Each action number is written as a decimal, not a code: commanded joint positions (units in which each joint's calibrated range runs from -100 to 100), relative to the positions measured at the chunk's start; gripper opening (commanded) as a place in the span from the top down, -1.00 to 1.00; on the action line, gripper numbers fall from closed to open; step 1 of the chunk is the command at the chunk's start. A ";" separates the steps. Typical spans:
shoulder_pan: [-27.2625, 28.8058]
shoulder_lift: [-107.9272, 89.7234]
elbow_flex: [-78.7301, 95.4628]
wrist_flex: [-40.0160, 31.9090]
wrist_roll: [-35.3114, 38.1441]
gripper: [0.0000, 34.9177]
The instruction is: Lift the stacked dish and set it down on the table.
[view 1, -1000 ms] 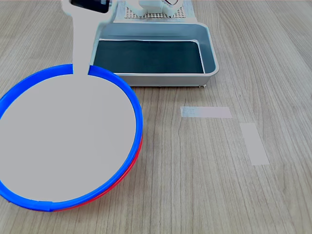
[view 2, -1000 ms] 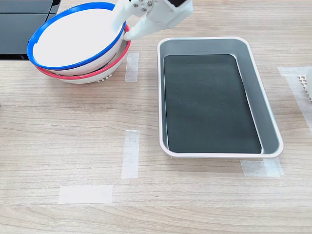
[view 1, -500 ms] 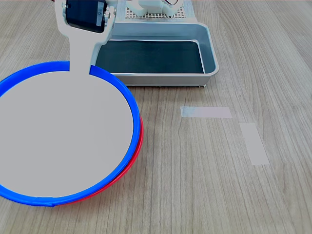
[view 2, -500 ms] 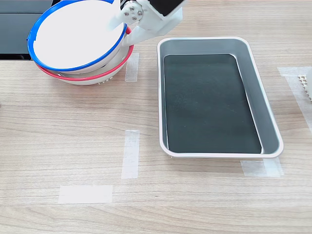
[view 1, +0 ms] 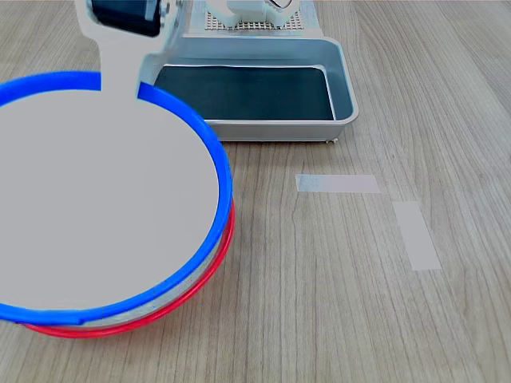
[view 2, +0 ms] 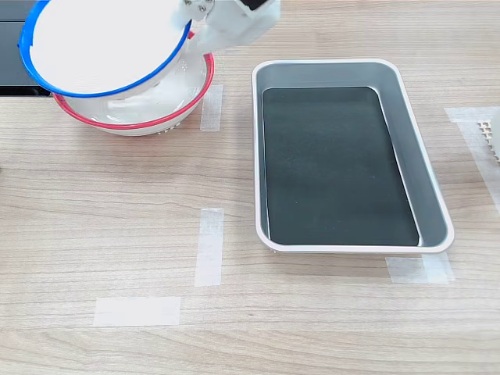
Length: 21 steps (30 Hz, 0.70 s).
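Observation:
The stacked dish (view 1: 96,191) (view 2: 101,43), blue-rimmed with a flat pale grey inside, hangs tilted above the red-rimmed dish (view 1: 168,307) (view 2: 148,117), clear of it. My gripper (view 1: 120,84) (view 2: 191,27) is shut on the blue dish's rim, on the side toward the tray. One white finger (view 1: 120,60) lies over the rim in the first exterior view. The red-rimmed dish rests on the wood-grain table (view 1: 335,303) (view 2: 117,195).
A grey metal tray (view 1: 342,80) (view 2: 426,180) with a dark mat stands beside the dishes. Pale tape strips (view 1: 337,183) (view 2: 209,246) lie on the table. A dark panel (view 2: 16,55) sits at the second exterior view's far left edge.
The blue-rimmed dish has risen off the red-rimmed dish with my gripper holding it; a gap now shows between the two, and the lower dish's inside is exposed.

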<state>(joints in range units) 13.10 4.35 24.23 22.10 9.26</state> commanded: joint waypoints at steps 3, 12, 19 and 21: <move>-2.89 -11.64 3.04 -1.68 -0.93 1.00; -14.09 -16.76 7.68 4.85 -0.68 1.00; -19.64 -13.18 8.04 7.82 -1.12 1.00; -20.67 -11.81 7.95 7.82 -1.07 1.00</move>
<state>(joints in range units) -6.37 -8.10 32.67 29.77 8.28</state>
